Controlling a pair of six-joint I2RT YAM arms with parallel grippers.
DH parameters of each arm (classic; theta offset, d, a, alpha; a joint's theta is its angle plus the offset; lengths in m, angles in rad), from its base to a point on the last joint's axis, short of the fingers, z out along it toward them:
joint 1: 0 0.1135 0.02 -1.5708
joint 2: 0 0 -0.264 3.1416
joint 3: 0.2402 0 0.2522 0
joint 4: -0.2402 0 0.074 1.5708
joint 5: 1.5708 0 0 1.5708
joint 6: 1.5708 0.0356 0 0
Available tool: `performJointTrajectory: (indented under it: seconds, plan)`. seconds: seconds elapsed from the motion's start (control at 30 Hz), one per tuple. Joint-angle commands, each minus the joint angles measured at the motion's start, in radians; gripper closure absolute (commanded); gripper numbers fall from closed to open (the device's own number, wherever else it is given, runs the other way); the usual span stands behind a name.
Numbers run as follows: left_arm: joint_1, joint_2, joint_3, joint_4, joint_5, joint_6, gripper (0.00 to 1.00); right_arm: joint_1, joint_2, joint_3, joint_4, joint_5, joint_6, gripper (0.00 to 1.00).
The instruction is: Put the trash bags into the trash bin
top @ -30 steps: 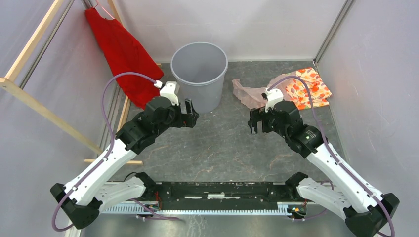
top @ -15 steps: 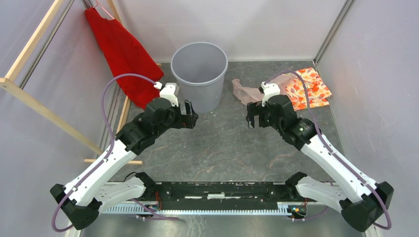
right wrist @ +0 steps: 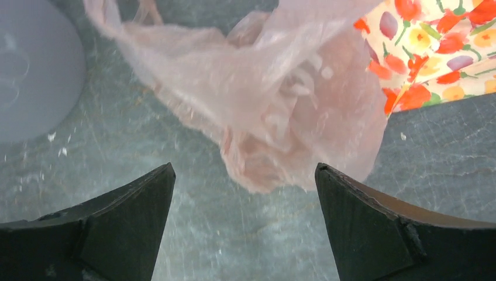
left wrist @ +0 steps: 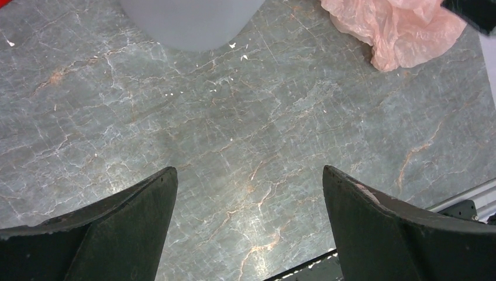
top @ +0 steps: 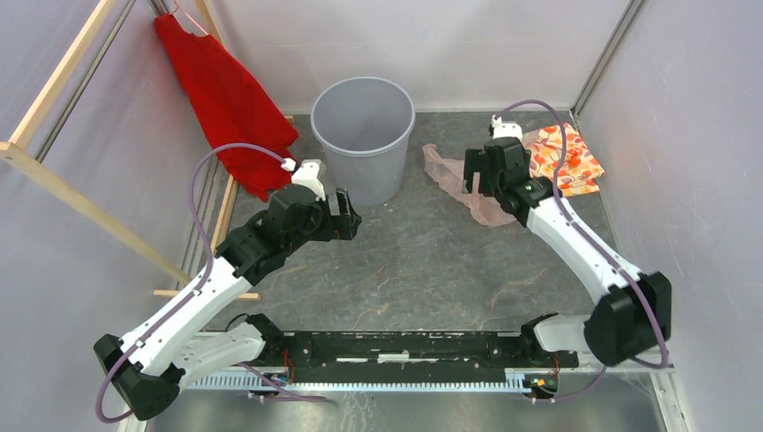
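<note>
The pale pink crinkly trash bag [top: 447, 171] lies crumpled on the grey floor, just right of the trash bin [top: 369, 176]. My right gripper [top: 480, 180] hovers over the bag's middle, jaws open. In the right wrist view the bag [right wrist: 275, 99] fills the space just beyond the open right gripper [right wrist: 244, 170], with nothing between its fingers. The bin's wall [right wrist: 29, 70] shows at the left. My left gripper [top: 346, 212] stands open near the bin's front. In its wrist view the left gripper [left wrist: 248, 172] is over bare floor, with the bin [left wrist: 193, 20] and the bag [left wrist: 403, 29] ahead.
An orange floral cloth [top: 569, 157] lies right of the bag, partly under it [right wrist: 444, 52]. A red garment [top: 225, 90] hangs at the back left beside a wooden frame [top: 63, 180]. Walls close in the back and both sides. The arms' base rail [top: 405, 346] runs along the near edge.
My right arm has stretched away from its base toward the back, bringing its gripper over the pink bag. The left arm has hardly moved. Both grippers stay open.
</note>
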Motion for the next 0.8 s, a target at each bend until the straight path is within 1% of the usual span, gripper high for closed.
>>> performJointTrajectory:
  seconds: [0.0,0.1,0.3,0.4,0.47,0.57,0.67,0.77]
  plan:
    - [-0.001,-0.022,-0.007,0.019,0.003,-0.051,0.0,-0.069,0.114,0.102,0.13,-0.013,0.049,0.02]
    - [-0.001,-0.032,-0.02,0.02,0.006,-0.058,0.0,-0.113,0.184,0.135,0.18,-0.047,0.086,0.02]
    - [0.0,-0.037,-0.035,0.012,0.016,-0.108,0.0,-0.125,0.306,0.235,0.208,-0.041,0.109,0.03]
    - [0.0,-0.04,-0.048,-0.006,0.006,-0.158,0.0,-0.126,0.337,0.248,0.206,-0.033,0.105,0.06]
    - [0.0,-0.052,-0.064,-0.009,-0.003,-0.191,0.0,-0.125,0.345,0.234,0.211,-0.033,0.101,0.1]
    - [0.0,-0.073,-0.091,0.003,-0.007,-0.245,0.0,-0.117,0.331,0.184,0.218,-0.063,0.086,0.23]
    - [0.0,-0.084,-0.117,0.016,-0.013,-0.299,0.0,-0.095,0.285,0.106,0.226,-0.061,0.061,0.47]
    - [0.0,-0.084,-0.144,0.034,-0.012,-0.355,0.0,-0.063,0.215,0.017,0.234,-0.071,0.036,0.75]
